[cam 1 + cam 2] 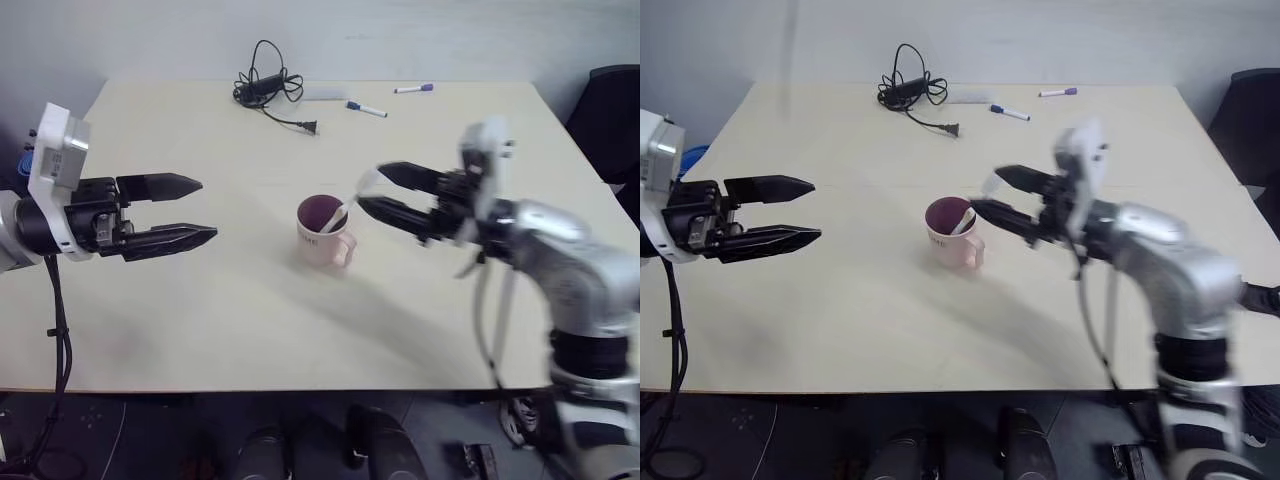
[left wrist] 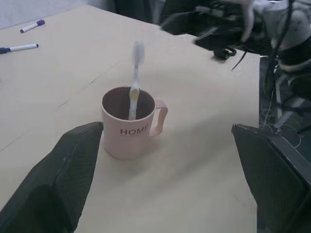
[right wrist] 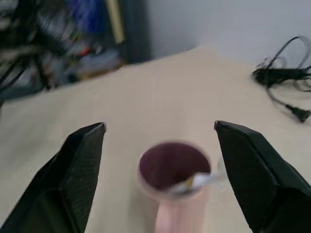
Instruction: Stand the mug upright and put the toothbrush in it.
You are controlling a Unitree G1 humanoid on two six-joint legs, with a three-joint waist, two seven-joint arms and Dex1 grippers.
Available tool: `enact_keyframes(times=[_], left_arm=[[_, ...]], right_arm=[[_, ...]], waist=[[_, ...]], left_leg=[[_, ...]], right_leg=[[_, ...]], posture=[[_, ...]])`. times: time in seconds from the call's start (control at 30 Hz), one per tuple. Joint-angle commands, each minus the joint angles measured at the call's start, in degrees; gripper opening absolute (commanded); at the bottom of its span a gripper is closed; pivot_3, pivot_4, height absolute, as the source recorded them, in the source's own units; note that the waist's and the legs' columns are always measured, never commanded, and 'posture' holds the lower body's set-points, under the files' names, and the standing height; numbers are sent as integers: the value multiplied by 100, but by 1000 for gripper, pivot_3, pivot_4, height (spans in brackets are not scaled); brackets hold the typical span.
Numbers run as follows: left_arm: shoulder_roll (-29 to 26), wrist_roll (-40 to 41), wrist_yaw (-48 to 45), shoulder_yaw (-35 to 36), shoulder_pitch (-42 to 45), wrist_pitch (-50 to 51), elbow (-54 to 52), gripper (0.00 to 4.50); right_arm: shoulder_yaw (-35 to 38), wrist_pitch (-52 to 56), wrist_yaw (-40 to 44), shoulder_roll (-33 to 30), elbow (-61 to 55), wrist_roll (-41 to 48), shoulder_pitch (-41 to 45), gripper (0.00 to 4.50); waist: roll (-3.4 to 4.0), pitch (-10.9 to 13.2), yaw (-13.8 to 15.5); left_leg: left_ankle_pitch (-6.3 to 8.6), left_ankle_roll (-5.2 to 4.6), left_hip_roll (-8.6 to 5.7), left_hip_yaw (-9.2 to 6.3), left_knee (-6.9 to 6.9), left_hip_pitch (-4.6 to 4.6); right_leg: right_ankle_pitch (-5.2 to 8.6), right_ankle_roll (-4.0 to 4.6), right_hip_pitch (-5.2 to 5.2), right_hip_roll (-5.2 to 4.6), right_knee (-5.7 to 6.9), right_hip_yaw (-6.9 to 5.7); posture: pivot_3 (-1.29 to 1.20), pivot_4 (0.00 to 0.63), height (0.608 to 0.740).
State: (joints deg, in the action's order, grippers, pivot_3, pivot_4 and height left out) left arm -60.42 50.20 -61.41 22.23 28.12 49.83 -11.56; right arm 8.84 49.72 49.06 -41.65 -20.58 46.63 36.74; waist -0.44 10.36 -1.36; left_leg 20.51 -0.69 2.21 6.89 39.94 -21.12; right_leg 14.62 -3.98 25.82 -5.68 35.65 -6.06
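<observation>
The mug (image 1: 325, 232) stands upright near the middle of the table (image 1: 200, 320), its "HOME" lettering plain in the left wrist view, handle toward the front right corner. The toothbrush (image 2: 134, 80) is inside it, leaning on the rim with its head sticking up and out toward the right edge. The right gripper (image 1: 368, 193) hovers just beside the mug on that side, fingers spread apart and holding nothing, the brush head close between their tips. The left gripper (image 1: 205, 209) hangs well apart from the mug toward the left edge, fingers wide, empty. At the far edge lie a black cable (image 1: 268, 87) and two markers (image 1: 366, 109).
</observation>
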Motion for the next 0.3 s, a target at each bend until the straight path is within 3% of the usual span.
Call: enact_keyframes(times=[0.03,0.17,0.3], left_arm=[[-283,-265,-449,-6,-43,-382,258,4500],[-734,-704,-1150,-66,-378,-883,542,4500],[-1024,-1012,-1559,-142,-451,-1272,867,4500]], right_arm=[[363,362,1866,-1774,395,346,99,3743],[143,-203,2639,-2715,1252,-262,3,3743],[89,-685,2911,-2934,1791,-716,-58,3743]], waist=[[9,6,0],[-1,5,-53],[-1,5,-24]], left_leg=[[3,-6,-5,3,1,0],[11,-2,-11,16,-8,24],[19,7,7,35,-9,38]], right_leg=[[-1,-1,1,-1,0,-4],[4,6,-3,13,-4,-7],[11,18,1,9,-8,-7]], posture=[[0,150,740],[0,150,740],[0,150,740]])
